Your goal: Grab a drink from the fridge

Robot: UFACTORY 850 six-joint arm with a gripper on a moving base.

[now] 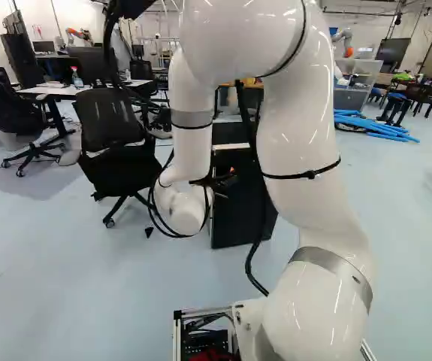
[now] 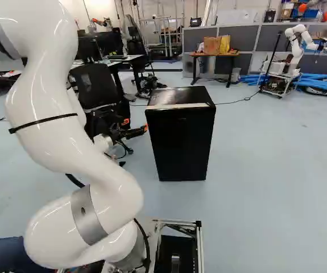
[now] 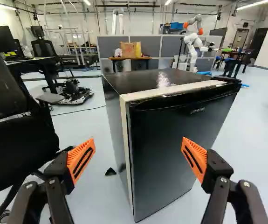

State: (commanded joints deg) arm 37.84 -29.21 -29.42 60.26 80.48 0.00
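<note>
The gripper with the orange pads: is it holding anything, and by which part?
Nothing is held: the gripper stands open, and the black fridge is ahead of it, not gripped.

Glossy black on the boxy upright fridge point(image 3: 166, 144), edged in cream along the top's front edge and down one front corner. Ribbed orange, slotted black, on the wedge-shaped pads point(image 3: 81, 158) of the black two-fingered gripper point(image 2: 136, 124). Shiny white, banded silver-grey, on the curved arm point(image 1: 297, 150). Bright blue on the long tubes point(image 1: 377, 128); pale blue-grey across the smooth floor point(image 2: 265, 170).

Fridge point(image 3: 161, 126) interior hidden; arm point(image 1: 298, 143) cut off above.
</note>
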